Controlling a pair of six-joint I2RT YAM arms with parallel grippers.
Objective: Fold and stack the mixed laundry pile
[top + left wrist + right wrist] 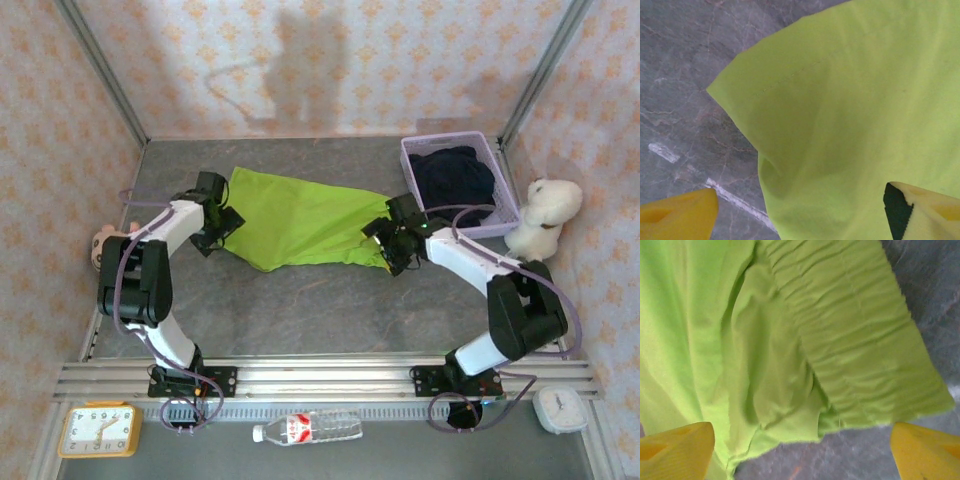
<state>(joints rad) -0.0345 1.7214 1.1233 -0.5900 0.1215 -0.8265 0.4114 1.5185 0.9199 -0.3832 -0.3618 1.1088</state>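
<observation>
Nearest, behind both arms' bases: a water bottle (308, 430), an orange clock (98, 430) and a white timer (560, 408), all well behind both sets of jaws.

Left arm (140, 270): the left jaws stand wide apart and have hold of nothing. In the left wrist view the two yellow pads (680, 215) sit at the lower corners. The lime-green garment (865, 100) lies flat on the table (680, 100) beneath and ahead of them. One pad is over bare table, the other over the cloth. A stitched hem corner (720, 92) lies just ahead of the jaws.

Right arm (470, 265): the right jaws are likewise spread wide and empty. In the right wrist view the pads (675, 450) flank the garment's near edge. Its gathered band (865, 350) runs ahead of the jaws, and its folds are loose and creased.

From above, the garment is spread on the table between the two sets of jaws, one end by each.

Beyond the right jaws stands a lavender basket (410, 165), with the dark navy garment (455, 178) bundled inside it. A white plush toy (545, 215) sits just outside the basket, on the side away from the jaws. A small pinkish toy (103, 245) lies beside the left arm, on the side away from the garment.
</observation>
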